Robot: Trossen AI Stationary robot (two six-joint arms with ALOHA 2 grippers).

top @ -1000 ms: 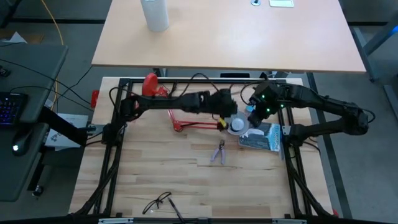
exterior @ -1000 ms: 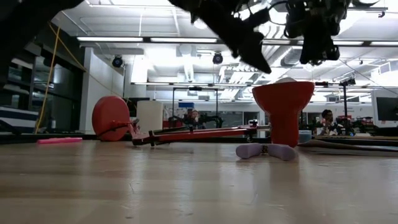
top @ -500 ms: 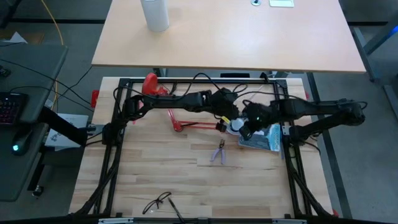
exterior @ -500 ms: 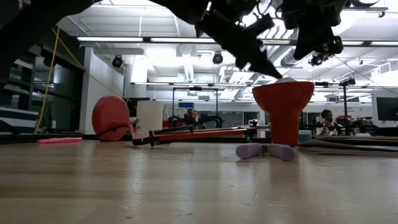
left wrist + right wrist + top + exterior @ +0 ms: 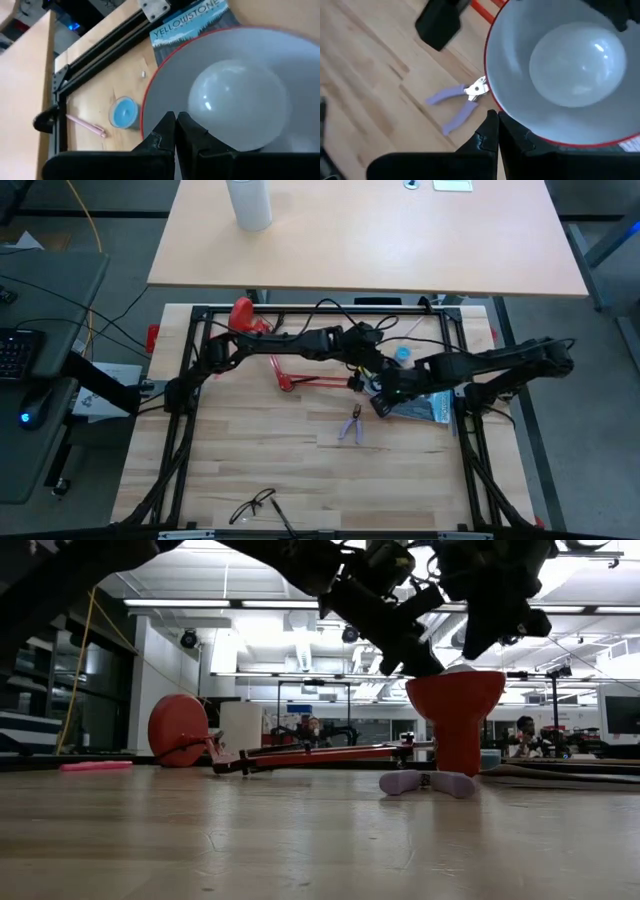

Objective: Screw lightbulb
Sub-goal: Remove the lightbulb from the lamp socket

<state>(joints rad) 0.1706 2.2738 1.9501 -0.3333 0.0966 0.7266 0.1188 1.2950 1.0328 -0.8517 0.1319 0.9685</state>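
Note:
The white lightbulb (image 5: pixel 237 110) (image 5: pixel 577 62) sits inside the red lamp's white-lined shade (image 5: pixel 455 705), which opens upward on the table. Only the bulb's top (image 5: pixel 460 668) shows over the rim in the low view. The lamp's arm (image 5: pixel 300 377) lies along the table to its red base (image 5: pixel 243 313). My left gripper (image 5: pixel 176 122) is shut, slanting down at the shade's rim (image 5: pixel 424 664). My right gripper (image 5: pixel 493 120) is shut just above the shade (image 5: pixel 472 652). In the high view both arms cover the shade. My left gripper's shut fingertips (image 5: pixel 428 668) stand right at the top of the shade's rim (image 5: pixel 150 100), coming slanting down from the table's left. Whether they touch it I cannot tell. My right gripper's shut fingertips (image 5: pixel 492 125) hover at the rim (image 5: pixel 492 95); touching or apart I cannot tell.
Purple-handled pliers (image 5: pixel 350 423) lie just in front of the shade. A Yellowstone book (image 5: pixel 430 402) lies to its right, with a blue round thing (image 5: pixel 123 111) and a pink pen (image 5: pixel 85 125) behind. Glasses (image 5: pixel 255 505) lie at the near edge. A black frame (image 5: pixel 320 310) borders the table.
My right gripper has swung toward the table's left and near edge and sunk, rolling, until it is over the shade. My left gripper has come down toward the shade's rim and rolled. Both have stayed shut. The lamp and bulb have not moved.

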